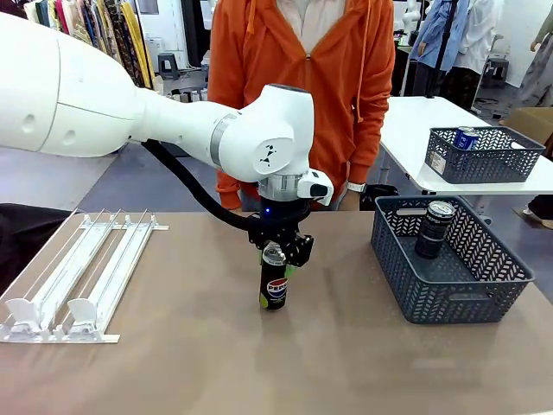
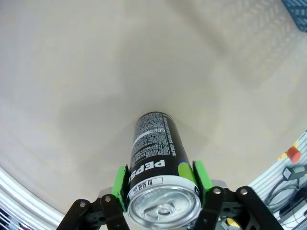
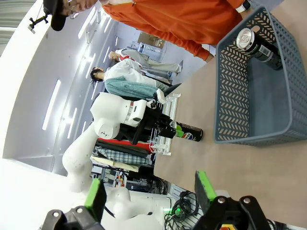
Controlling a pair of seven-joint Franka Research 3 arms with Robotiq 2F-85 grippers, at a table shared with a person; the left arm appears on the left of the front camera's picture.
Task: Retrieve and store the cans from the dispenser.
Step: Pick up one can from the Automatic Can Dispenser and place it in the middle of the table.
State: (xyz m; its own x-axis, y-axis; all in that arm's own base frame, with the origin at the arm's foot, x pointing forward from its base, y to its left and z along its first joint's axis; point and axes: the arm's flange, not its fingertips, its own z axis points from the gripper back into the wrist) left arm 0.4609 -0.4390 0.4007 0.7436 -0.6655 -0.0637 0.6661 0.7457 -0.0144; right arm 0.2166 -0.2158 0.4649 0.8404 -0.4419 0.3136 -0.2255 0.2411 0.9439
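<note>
Left gripper (image 1: 275,259) clamped on a black can (image 1: 274,287) standing on the table (image 1: 173,363).

We see its green pads (image 2: 120,181) pressing the can's upper sides between the jaws; the right gripper (image 3: 149,191) gapes wide, empty, the basket (image 3: 249,91) beyond its fingertips.

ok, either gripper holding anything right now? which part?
The left gripper is shut on the black Pepsi can, pads on opposite sides just below its silver top; the can stands upright on the table. The right gripper is open and holds nothing.

A white table (image 1: 406,130) is seen beyond the brown table's (image 1: 173,372) far edge; clothes racks (image 1: 86,26) are hung behind.
</note>
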